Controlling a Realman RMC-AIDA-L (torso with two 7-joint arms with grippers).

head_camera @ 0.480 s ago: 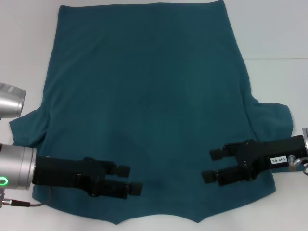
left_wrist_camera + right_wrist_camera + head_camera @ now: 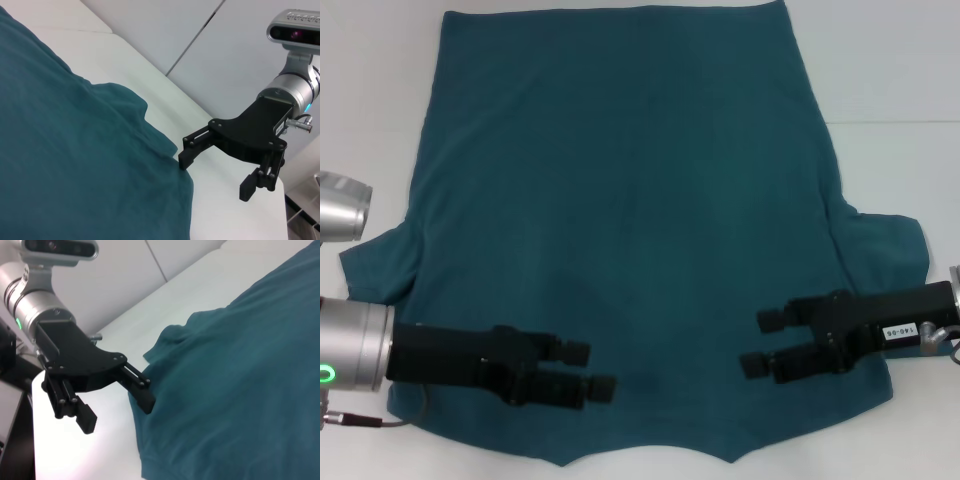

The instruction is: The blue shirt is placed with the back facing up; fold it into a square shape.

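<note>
Both grippers [image 2: 582,368] [image 2: 765,343] (open) over shirt [image 2: 620,200]

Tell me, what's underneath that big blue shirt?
The blue shirt lies spread flat on a white table, which shows around its edges. Whatever is beneath the cloth itself is covered. Above it are the open left gripper and right gripper.
</note>
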